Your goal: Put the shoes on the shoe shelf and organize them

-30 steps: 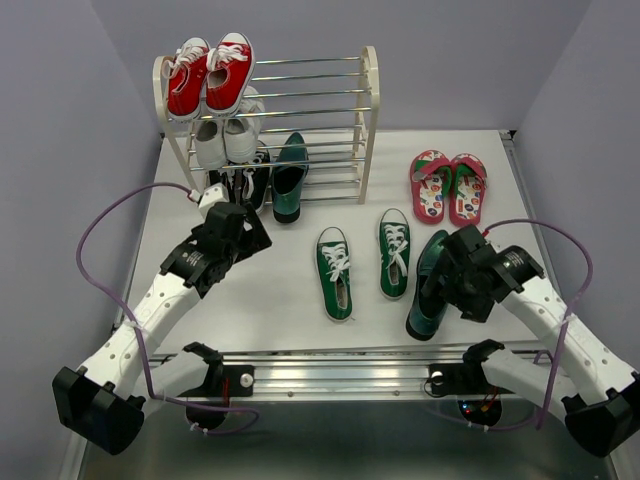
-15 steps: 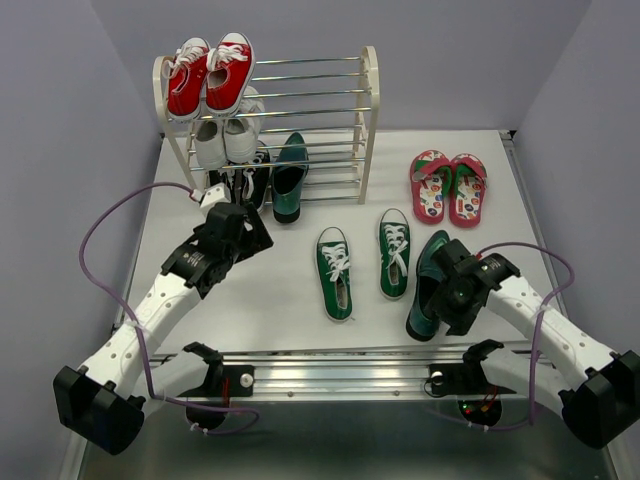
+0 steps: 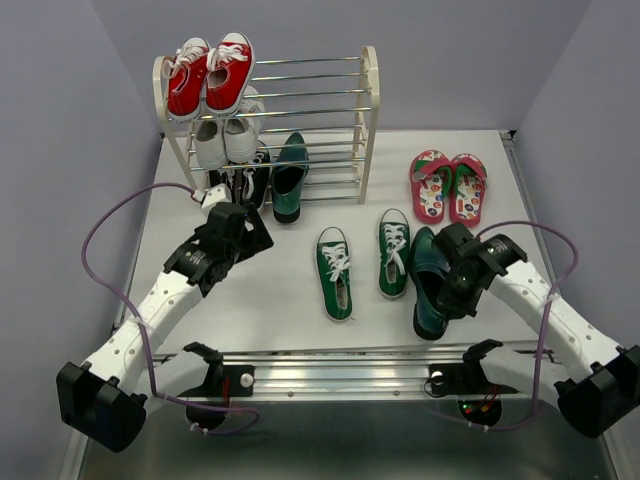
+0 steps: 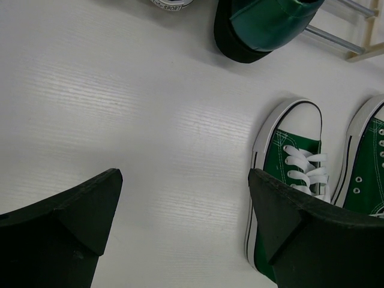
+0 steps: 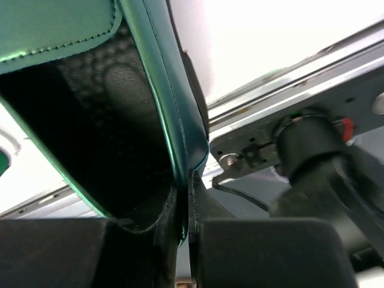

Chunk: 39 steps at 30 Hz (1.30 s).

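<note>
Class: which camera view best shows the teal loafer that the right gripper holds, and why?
The top view: nearly the whole loafer shows, beside the green sneakers, the right gripper shut on its rim. The right wrist view shows only its lining and pinched rim. The left wrist view shows only the other loafer.

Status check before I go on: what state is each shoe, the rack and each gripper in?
Left gripper: open, empty.
Right gripper: shut, pinching a shoe.
Near glossy teal loafer: held by its side wall.
Shelved glossy teal loafer: bottom tier, partly sticking out.
Green canvas sneakers: on table, upright.
Pink-red flip-flops: on table, side by side.
Red sneakers: top tier.
White sneakers: middle tier.
Black sneakers: bottom tier.
Cream three-tier shoe shelf: upright.
</note>
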Tool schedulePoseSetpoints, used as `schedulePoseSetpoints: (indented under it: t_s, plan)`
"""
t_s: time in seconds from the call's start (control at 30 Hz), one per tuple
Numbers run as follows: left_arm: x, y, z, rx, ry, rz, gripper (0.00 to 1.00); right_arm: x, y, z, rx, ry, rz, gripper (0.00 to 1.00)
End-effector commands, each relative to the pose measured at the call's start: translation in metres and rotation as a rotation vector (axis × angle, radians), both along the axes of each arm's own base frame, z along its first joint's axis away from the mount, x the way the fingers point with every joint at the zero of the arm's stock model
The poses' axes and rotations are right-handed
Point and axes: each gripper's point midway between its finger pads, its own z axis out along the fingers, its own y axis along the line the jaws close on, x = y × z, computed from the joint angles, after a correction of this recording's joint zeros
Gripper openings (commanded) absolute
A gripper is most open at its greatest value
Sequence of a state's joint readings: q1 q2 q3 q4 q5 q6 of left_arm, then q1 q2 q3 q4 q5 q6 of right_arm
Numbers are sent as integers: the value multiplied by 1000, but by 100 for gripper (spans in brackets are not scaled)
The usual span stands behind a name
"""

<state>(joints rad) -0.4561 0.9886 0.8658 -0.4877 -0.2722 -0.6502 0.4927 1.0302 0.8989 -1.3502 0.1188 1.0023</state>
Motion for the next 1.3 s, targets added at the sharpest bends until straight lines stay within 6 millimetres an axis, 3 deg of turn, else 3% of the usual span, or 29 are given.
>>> schedulePoseSetpoints:
  t_s: [0.0,0.23,0.33,0.4,0.6,0.87,0.97,1.27]
  plan:
    - [5,2,0,6,-8,3,99,37,-3,57,-34,-192,102,1]
    - [4,3,2,-1,-22,3,99,61,-1,104,-33,-345,177,1]
    - [5,2,2,0,-18,2,99,76,-1,134,-34,-459,190,1]
    - [5,2,1,0,-14,0,99,80,6,141,-8,-477,240,1]
    - [5,1,3,-2,-20,-4,99,88,48,129,153,-443,395,1]
    - [6,3,4,-6,-24,0,99,102,89,115,290,-426,508,1]
    - [7,4,3,-5,-23,3,99,109,98,106,299,-402,520,1]
    - [7,3,3,-10,-23,-4,99,136,100,97,230,-395,482,1]
